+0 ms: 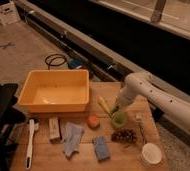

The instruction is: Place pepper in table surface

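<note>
My gripper hangs at the end of the white arm, low over the wooden table surface, just above the back left rim of the light green cup. The pale yellow elongated vegetable lies just left of the gripper. I cannot make out the dark green pepper; it is hidden at the gripper or behind the cup.
A yellow bin fills the table's back left. An orange item, dark grapes, a white bowl, a blue sponge, a blue cloth, a wooden block and a white brush lie along the front.
</note>
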### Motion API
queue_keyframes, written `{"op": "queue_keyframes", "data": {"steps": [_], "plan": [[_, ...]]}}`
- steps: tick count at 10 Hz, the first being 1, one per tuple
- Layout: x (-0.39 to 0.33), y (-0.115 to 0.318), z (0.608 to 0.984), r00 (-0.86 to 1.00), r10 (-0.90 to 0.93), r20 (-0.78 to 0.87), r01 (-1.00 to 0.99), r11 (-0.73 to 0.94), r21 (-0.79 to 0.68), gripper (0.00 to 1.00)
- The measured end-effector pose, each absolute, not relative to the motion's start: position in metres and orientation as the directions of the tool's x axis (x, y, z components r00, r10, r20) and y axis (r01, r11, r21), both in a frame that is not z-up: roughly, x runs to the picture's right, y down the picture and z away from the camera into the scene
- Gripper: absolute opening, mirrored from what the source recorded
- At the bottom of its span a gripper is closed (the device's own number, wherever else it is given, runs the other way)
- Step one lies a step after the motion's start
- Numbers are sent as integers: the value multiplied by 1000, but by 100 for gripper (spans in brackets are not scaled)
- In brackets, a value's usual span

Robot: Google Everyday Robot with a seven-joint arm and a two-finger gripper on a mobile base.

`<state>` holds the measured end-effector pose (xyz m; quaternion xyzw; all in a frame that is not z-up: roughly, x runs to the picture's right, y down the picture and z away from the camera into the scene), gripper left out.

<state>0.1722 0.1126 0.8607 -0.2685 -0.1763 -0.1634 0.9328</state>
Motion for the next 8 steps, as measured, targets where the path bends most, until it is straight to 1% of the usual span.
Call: {"op": "queue_keyframes", "data": {"steps": [2,4,5,6,8], "plan": [[198,108,871,895,-207,396,387,803,-454,0],[200,100,887,894,-212,396,384,817,-430,1],[197,98,892,892,-214,399,382,828,-411,5],[192,95,901,887,-222,404,382,844,-376,18],[178,91,912,876,-238,419,395,853,-341,35]]}}
